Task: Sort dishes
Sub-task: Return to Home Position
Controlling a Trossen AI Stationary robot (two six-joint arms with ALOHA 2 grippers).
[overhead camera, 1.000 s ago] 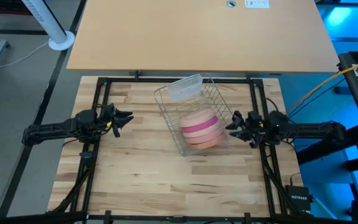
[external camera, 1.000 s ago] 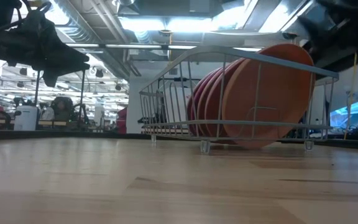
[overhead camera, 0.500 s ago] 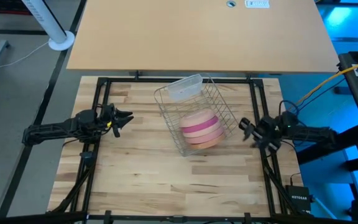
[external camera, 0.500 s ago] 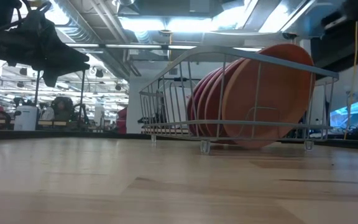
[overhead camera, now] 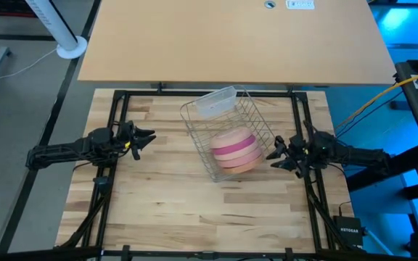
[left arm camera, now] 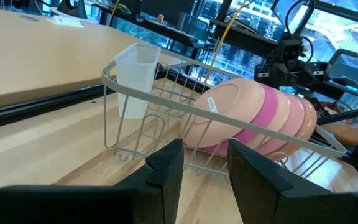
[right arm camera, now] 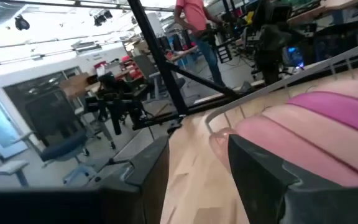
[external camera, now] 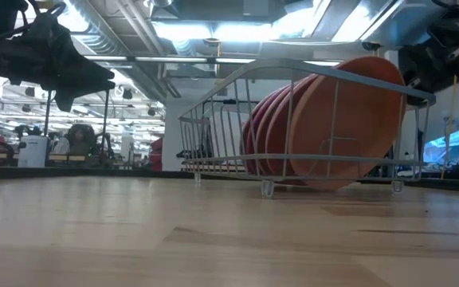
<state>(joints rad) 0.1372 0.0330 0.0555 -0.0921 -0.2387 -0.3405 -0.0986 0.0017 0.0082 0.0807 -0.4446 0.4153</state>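
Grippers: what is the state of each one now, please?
Left gripper: open, holding nothing.
Right gripper: open, holding nothing, beside the wire dish rack.

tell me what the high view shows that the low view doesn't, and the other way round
Only the high view: a plain view of the clear plastic tub in a corner of the wire rack. Only the low view: the plates standing on edge, a terracotta plate frontmost, and the room behind. Both: the rack holding the plates, plus parts of both arms.
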